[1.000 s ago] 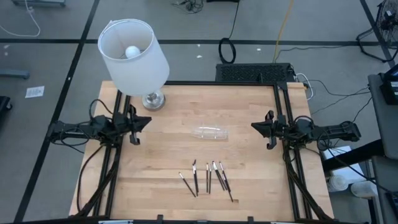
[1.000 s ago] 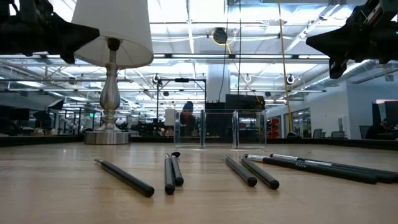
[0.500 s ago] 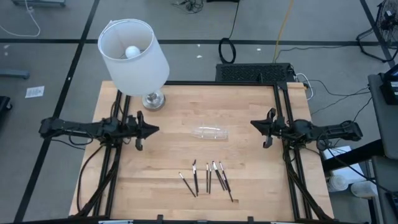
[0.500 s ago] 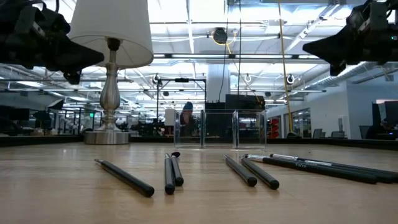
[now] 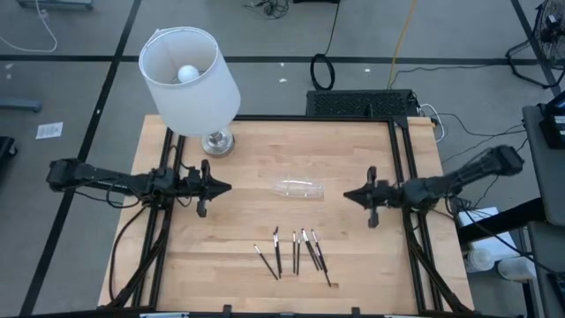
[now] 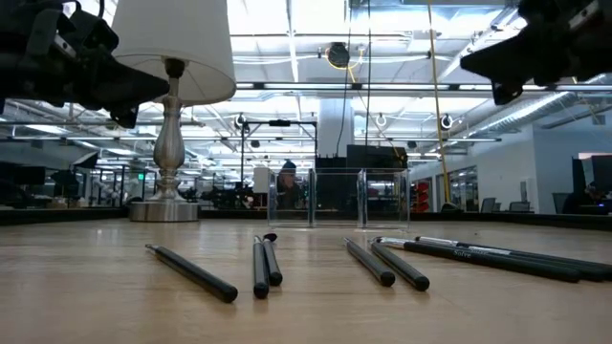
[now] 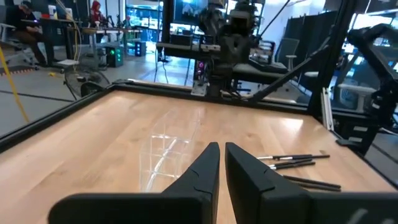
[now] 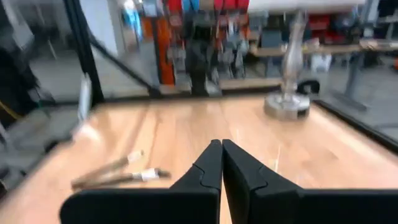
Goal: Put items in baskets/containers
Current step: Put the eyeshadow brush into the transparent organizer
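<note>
While both arms hover, the tray [image 5: 297, 188] lies between their fingers.

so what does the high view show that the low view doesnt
Only the high view: the lamp's open shade top with its bulb, the whole wooden table, and the left hand and right hand, both shut, hovering on either side of the clear tray.

Only the low view: the room behind the table, and the tray standing upright beyond the sticks.

Both: the lamp, the tray, the dark sticks lying loose on the table, none in the tray.
</note>
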{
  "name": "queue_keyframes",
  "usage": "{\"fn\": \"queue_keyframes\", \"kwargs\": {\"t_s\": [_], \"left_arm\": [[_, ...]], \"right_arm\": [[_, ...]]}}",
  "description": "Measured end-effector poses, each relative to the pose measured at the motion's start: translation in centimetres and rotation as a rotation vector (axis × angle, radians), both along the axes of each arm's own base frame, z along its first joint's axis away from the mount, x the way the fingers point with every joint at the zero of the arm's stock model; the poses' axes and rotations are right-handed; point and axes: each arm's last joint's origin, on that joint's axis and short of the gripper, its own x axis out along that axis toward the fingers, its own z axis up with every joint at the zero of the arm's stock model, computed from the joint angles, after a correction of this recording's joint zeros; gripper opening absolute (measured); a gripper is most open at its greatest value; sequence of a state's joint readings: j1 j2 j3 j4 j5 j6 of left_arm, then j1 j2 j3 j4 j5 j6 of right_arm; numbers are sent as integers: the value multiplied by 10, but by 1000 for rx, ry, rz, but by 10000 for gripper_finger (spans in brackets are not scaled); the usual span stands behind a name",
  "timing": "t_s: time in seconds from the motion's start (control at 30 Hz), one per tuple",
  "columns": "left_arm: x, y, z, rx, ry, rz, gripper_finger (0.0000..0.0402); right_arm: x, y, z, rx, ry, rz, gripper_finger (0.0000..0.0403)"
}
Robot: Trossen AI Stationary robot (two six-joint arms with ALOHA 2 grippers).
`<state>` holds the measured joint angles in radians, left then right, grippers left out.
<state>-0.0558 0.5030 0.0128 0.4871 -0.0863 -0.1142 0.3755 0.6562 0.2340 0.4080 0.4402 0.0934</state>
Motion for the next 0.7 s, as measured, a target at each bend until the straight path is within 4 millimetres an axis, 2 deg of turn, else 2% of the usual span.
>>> {"fn": "queue_keyframes", "kwargs": {"t_s": [0.07, 0.23, 0.4, 0.53, 0.63, 0.7], "left_arm": [[0, 0, 0, -22, -2, 0, 30], [0, 0, 0, -49, 3, 0, 30], [0, 0, -3, -71, 29, 0, 30], [0, 0, -3, -74, 27, -4, 30], [0, 0, -3, -63, 28, -7, 30], [0, 0, -3, -35, 29, -7, 30]], "right_arm": [[13, 15, 4, -35, 74, 4, 0], [55, 62, 28, -132, 262, -60, 0], [97, 98, 31, -200, 434, -183, 0], [124, 111, 27, -166, 538, -260, 0], [145, 114, 32, -85, 573, -288, 0], [155, 114, 27, -26, 626, -280, 0]]}}
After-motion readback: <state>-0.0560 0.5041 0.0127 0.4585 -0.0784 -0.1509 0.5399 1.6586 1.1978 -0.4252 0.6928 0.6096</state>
